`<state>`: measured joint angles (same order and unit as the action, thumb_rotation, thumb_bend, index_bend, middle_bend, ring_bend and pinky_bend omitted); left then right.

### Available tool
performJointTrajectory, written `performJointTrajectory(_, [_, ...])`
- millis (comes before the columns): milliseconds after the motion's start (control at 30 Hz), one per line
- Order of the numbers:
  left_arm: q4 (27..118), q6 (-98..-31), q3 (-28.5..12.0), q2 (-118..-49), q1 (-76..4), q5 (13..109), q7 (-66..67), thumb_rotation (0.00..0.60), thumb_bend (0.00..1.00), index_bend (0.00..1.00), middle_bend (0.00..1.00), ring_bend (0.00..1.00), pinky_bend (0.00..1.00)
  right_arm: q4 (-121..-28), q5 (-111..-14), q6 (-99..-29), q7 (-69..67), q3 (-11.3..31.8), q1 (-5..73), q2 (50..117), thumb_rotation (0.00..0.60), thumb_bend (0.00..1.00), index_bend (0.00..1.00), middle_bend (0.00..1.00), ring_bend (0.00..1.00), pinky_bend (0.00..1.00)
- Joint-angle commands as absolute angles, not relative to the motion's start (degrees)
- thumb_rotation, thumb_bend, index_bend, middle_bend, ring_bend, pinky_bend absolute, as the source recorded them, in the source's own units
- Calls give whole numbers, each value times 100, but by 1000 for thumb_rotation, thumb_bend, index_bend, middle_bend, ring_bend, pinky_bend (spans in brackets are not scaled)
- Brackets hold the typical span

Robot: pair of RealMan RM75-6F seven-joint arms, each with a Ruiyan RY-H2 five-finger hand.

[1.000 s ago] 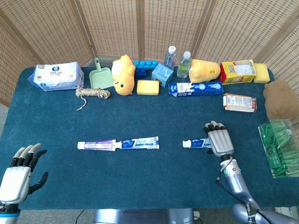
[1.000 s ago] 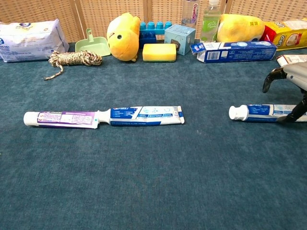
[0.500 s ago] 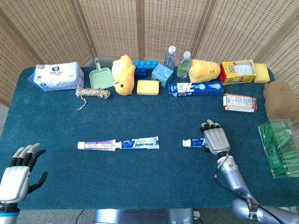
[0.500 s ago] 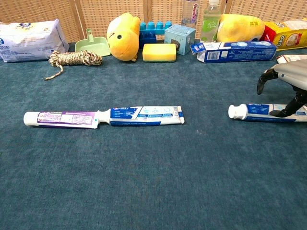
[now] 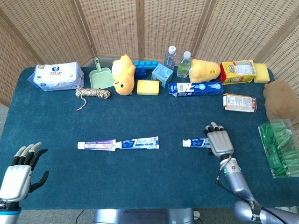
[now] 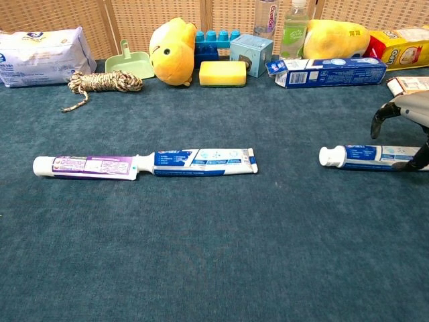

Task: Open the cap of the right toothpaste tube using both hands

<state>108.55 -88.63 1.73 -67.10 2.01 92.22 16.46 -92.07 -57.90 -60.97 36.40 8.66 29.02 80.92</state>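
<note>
- The table (image 5: 140, 182), covered in dark blue cloth, gives you broad bare room across its front and centre; the clutter sits in a back row (wipes pack (image 5: 57, 76), green dustpan (image 5: 100, 77), yellow plush (image 5: 123, 73), toothpaste box (image 5: 195, 88)) and well apart from the work.
- A green basket (image 5: 280, 147) stands near the table's right edge, just to the right of your right hand; judge that side as tight for any outward swing of the wrist.
- Two toothpaste tubes lying end to end (image 5: 118, 144) occupy the left centre. They are not the target, and open cloth separates them from it.
- The right toothpaste tube (image 6: 365, 157) lies flat at right centre, its length across the table.
- Your right hand (image 5: 219, 142) arches over the tail half of that tube, fingers curved down around it. In the chest view one fingertip appears to touch the tube, but no closed grasp shows, so I rate the hand as not yet holding.
- Your left hand (image 5: 18, 175) hovers at the front left corner, fingers apart, holding nothing, well apart from the tube.
- The white cap (image 6: 332, 157) points left, exposed and still on.
- Step in hand, as judged: securing the tube body. Next, close the right hand firmly, then bring the left hand across the open front lane to the cap.
</note>
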Motion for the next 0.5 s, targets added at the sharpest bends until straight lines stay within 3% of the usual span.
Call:
performJointTrajectory(33, [10841, -8861, 176, -6719, 197, 9222, 1638, 600, 315, 188, 116, 104, 73, -9244, -5801, -6172, 3656, 812, 2875, 8078, 600, 262, 328, 236, 93, 206])
performJointTrajectory(500, [10777, -8901, 205, -6736, 212, 9238, 1560, 600, 315, 188, 115, 103, 73, -9024, -5451, -6031, 3681, 789, 3040, 8172, 600, 258, 319, 236, 92, 206])
